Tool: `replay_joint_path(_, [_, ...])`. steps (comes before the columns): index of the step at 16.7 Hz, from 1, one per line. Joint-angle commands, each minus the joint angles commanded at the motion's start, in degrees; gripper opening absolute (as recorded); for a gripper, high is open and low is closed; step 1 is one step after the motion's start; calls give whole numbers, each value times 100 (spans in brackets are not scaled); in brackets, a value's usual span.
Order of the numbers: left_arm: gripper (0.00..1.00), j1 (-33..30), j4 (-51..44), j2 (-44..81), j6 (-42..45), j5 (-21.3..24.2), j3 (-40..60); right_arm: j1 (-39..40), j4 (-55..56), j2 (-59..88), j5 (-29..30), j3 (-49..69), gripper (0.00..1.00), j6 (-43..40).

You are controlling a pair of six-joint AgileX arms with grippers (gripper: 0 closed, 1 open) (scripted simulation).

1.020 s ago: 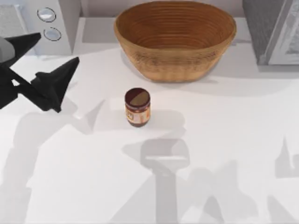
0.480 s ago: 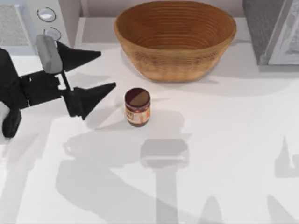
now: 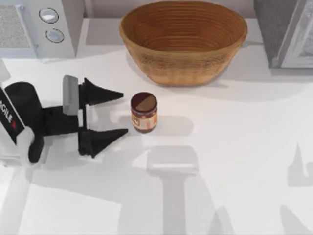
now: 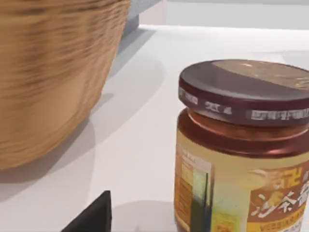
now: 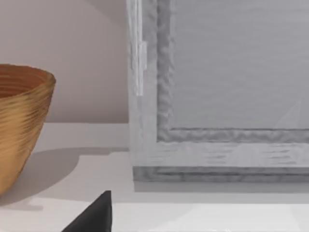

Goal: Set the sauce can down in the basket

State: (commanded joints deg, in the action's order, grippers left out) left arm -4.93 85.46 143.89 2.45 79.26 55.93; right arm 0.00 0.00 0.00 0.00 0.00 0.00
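In the top view, the small upright sauce can (image 3: 144,113), dark maroon-brown with a tan and red label and a brown lid, stands on the white bench (image 3: 234,161), near the front of the large oval golden-brown wicker basket (image 3: 183,41) but not touching it. The basket sits at the far middle of the bench. The left tool (image 3: 125,112) lies low at the left of the can, with its two black fingers (image 3: 101,92) spread wide and pointing at the can; the fingertips are just beside the can, one on each side of its line, and they hold nothing. A grey box with two round dials (image 3: 49,27) stands at the far left corner, and a grey framed cabinet (image 3: 286,32) at the far right.

In the left wrist view, the sauce can (image 4: 244,150) is very close and upright, with the basket wall (image 4: 53,72) beside it.

In the right wrist view, the basket rim (image 5: 21,125) and the grey framed cabinet (image 5: 217,92) are seen; whether the right tool is open, I cannot tell.
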Motion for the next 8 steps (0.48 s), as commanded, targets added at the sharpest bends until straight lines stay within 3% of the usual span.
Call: replay_joint_path(8, [100,-54,27,80,-8,-24,63,0,0,0,0,0,100,0])
